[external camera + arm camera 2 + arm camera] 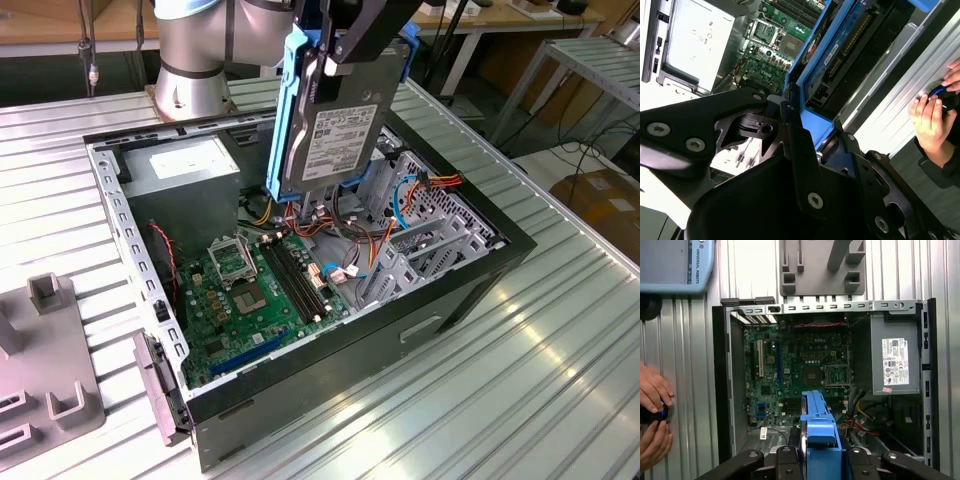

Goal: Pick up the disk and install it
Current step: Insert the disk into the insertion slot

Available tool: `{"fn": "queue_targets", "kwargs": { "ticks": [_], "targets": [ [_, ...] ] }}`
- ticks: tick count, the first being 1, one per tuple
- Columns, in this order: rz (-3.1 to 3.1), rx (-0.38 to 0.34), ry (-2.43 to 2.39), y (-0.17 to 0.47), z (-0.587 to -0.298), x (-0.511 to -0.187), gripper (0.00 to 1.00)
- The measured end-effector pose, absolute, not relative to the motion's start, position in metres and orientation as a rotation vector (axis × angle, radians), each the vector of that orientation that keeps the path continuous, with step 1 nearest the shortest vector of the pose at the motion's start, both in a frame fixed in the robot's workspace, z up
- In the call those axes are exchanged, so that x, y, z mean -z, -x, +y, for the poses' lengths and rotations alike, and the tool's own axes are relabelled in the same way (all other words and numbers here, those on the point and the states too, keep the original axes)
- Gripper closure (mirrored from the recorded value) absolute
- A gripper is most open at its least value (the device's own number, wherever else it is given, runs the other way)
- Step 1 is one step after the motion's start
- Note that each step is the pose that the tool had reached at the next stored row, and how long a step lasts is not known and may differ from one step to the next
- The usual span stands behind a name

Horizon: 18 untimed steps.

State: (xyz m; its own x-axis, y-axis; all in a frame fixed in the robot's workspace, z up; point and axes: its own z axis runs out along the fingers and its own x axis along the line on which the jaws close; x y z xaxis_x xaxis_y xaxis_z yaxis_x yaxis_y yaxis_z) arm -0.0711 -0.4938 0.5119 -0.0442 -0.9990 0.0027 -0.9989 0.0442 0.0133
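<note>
**Disk aloft over the open case.** Your gripper had closed narrowly on the upper end of the disk. The disk hung directly under the hand, toward 6 o'clock in the exterior view. It stood on edge with its long axis running roughly 12 to 6 o'clock, leaning slightly, and its white label faced the camera. Its light-blue bracket ran down the side at 9 o'clock.

The lower end was above the cables at the back of the computer case, not yet seated anywhere. The motherboard lay toward 7 o'clock from that end, and the power supply toward 9 o'clock. By the look of it the disk still had some way to descend, and the drop looked close to vertical.

In both wrist views the jaws pinched the bracket from either side, with the case interior beyond. A person's hands rested on a small dark control on the ribbed table beside the case.
</note>
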Motion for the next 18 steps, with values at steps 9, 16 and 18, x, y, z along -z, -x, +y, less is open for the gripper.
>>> {"fn": "queue_targets", "kwargs": {
  "ticks": [9,16,18],
  "targets": [
    [-2.261,0.011,-2.164,0.062,-0.499,-0.512,0.63],
    [-2.261,0.009,-2.163,0.055,-0.502,-0.512,0.63],
    [-2.261,0.009,-2.163,0.052,-0.503,-0.511,0.63]
  ]
}}
